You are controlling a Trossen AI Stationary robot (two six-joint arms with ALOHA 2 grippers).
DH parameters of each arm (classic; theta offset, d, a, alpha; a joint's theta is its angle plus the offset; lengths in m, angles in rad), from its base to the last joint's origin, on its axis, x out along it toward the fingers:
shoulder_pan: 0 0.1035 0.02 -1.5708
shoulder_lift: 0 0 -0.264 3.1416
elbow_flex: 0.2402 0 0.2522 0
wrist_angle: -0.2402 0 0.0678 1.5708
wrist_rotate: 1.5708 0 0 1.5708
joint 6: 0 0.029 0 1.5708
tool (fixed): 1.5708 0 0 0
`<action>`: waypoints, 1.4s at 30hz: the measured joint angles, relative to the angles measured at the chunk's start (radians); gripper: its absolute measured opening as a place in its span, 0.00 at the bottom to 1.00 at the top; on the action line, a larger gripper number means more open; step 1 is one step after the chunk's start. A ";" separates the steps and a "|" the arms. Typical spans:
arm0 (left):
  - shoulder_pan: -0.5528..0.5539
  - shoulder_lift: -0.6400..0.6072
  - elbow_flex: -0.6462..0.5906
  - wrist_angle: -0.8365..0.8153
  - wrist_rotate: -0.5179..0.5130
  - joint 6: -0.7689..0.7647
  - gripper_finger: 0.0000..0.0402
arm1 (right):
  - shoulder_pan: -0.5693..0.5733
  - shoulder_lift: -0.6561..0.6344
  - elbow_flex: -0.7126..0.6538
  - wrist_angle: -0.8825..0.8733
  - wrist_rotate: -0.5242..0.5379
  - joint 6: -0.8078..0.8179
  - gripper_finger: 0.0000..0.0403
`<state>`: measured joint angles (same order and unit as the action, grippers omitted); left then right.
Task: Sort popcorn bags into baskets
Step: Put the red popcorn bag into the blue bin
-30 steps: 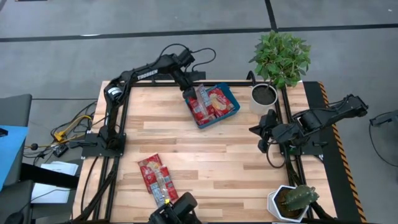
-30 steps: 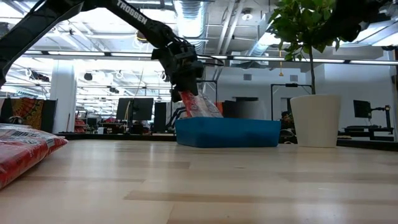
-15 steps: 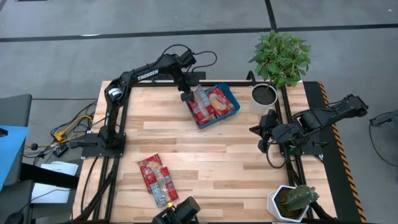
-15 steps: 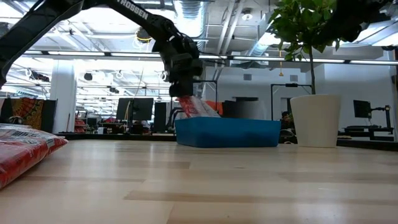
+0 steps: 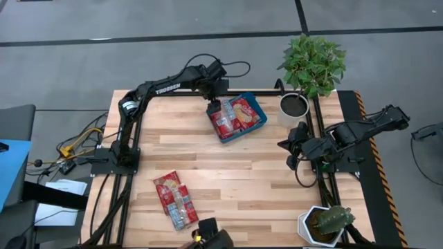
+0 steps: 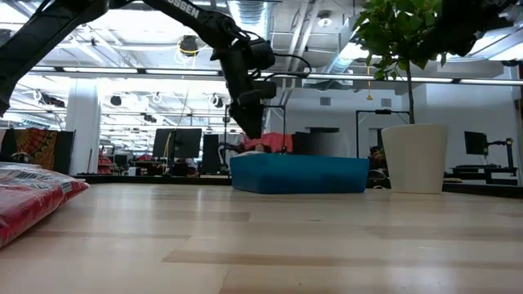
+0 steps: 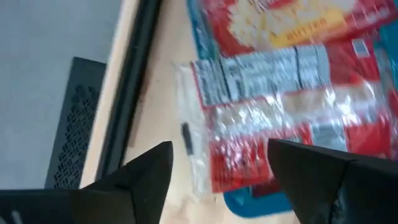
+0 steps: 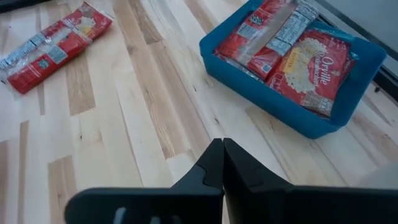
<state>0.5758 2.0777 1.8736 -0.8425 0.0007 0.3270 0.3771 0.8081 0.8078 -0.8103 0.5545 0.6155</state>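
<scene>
Popcorn bags in tray: I count several red popcorn bags (image 5: 234, 115) lying in the teal basket (image 5: 257, 105), overlapping; one shows its cream-yellow picture face up, another its silvery label side. In the right wrist view the same packets (image 8: 283, 46) fill the tray nearly from wall to wall.
Bag at the rim: in the left wrist view I see a packet with a clear, silvery middle (image 7: 261, 127) lying partly over the basket's edge, its end over the wood.
Loose bags: two more bags (image 5: 174, 199) lie together near the table's front edge, well apart from the basket; in the low view they show at the side as a red stack (image 6: 33, 200).
Basket: it sits tilted at the far side of the wooden table (image 5: 242, 173), near the white plant pot (image 5: 293, 107).
Left gripper: I see the left gripper (image 5: 213, 106) above the basket's far corner, fingers spread wide and nothing between them; in the low view it hangs just over the tray's rim (image 6: 249, 124).
Right gripper: the right gripper (image 5: 291, 153) waits at the right side of the table, fingers pressed together and empty, well apart from the basket.
Surroundings: a leafy plant (image 5: 313, 62) grows in the pot, and a small cactus pot (image 5: 325, 223) sits at the front right corner.
</scene>
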 joint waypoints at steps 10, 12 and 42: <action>0.000 0.002 -0.015 0.144 -0.190 -0.018 0.38 | 0.000 0.012 -0.051 0.001 0.000 0.069 0.07; -0.007 0.002 -0.015 0.143 -0.190 -0.007 0.33 | 0.000 0.011 -0.050 0.007 0.003 0.068 0.06; -0.134 -0.060 -0.052 -0.159 0.007 -0.056 0.02 | -0.006 0.011 -0.050 0.004 0.000 0.058 0.07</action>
<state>0.4423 2.0173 1.8212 -1.0011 0.0073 0.2711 0.3706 0.8192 0.7574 -0.8062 0.5545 0.6739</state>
